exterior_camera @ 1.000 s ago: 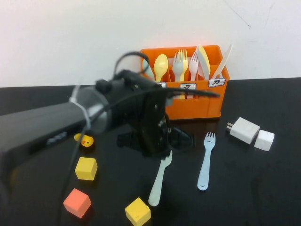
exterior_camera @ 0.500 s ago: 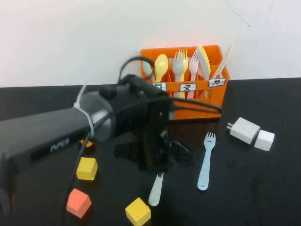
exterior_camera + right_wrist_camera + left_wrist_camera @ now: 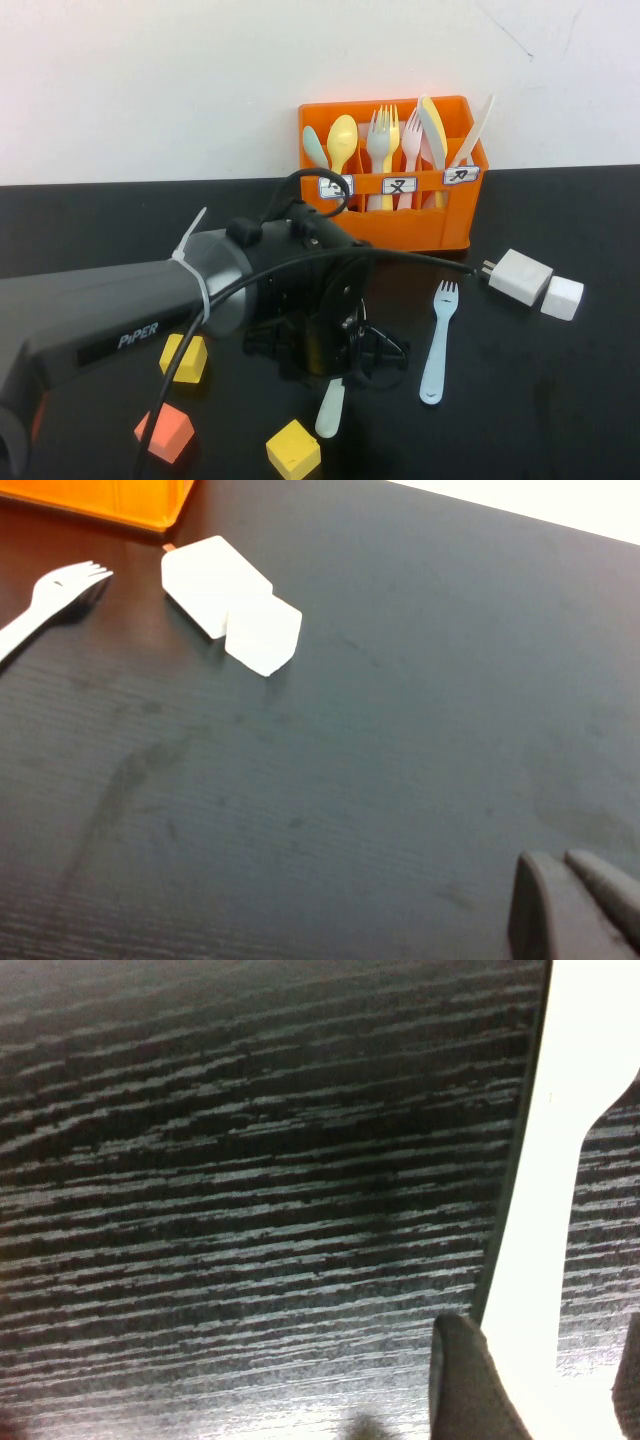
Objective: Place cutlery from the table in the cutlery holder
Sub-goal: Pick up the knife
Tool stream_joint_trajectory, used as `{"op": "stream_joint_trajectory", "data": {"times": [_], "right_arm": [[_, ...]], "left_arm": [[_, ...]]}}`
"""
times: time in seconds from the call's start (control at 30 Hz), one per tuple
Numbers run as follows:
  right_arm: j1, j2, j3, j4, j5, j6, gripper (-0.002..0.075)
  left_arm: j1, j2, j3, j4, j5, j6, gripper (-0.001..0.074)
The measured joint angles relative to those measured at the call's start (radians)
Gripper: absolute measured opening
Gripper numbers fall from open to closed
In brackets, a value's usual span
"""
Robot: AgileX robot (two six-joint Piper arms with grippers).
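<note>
The pale mint-green knife (image 3: pixel 330 410) lies on the black table (image 3: pixel 560 400), mostly hidden under my left gripper (image 3: pixel 335 365), which hovers above it. In the left wrist view the knife (image 3: pixel 545 1210) shows bright between the open fingers (image 3: pixel 465 1385), one on each side of it. The light blue fork (image 3: pixel 436 345) lies to the right of the knife and shows in the right wrist view (image 3: pixel 50 605). The orange cutlery holder (image 3: pixel 420 215) stands at the back with cutlery in it. My right gripper (image 3: pixel 565 865) hovers shut and empty over bare table, out of the high view.
A white charger block (image 3: pixel 519 276) and a white cube (image 3: pixel 562 298) lie right of the fork. Yellow blocks (image 3: pixel 293 449) (image 3: pixel 184 358) and an orange block (image 3: pixel 164 431) sit at the front left, near the left arm.
My left arm has moved toward the front and down over the knife, covering more of it. The yellow duck has become hidden behind the arm.
</note>
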Motion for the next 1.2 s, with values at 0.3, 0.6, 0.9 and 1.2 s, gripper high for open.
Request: {"op": "stream_joint_trajectory", "data": {"times": [0.3,0.6,0.9,1.2], "right_arm": [[0.0,0.0,0.0,0.0,0.0,0.0,-0.0002],[0.0,0.0,0.0,0.0,0.0,0.0,-0.0002],[0.0,0.0,0.002,0.0,0.002,0.0,-0.0002],[0.0,0.0,0.002,0.0,0.002,0.0,-0.0002]], "left_arm": [[0.0,0.018,0.003,0.004,-0.046,-0.006,0.03],[0.0,0.067,0.002,0.004,-0.043,-0.014,0.03],[0.0,0.069,0.0,0.002,-0.03,-0.014,0.0152],[0.0,0.069,-0.001,0.0,-0.03,-0.022,0.0142]]}}
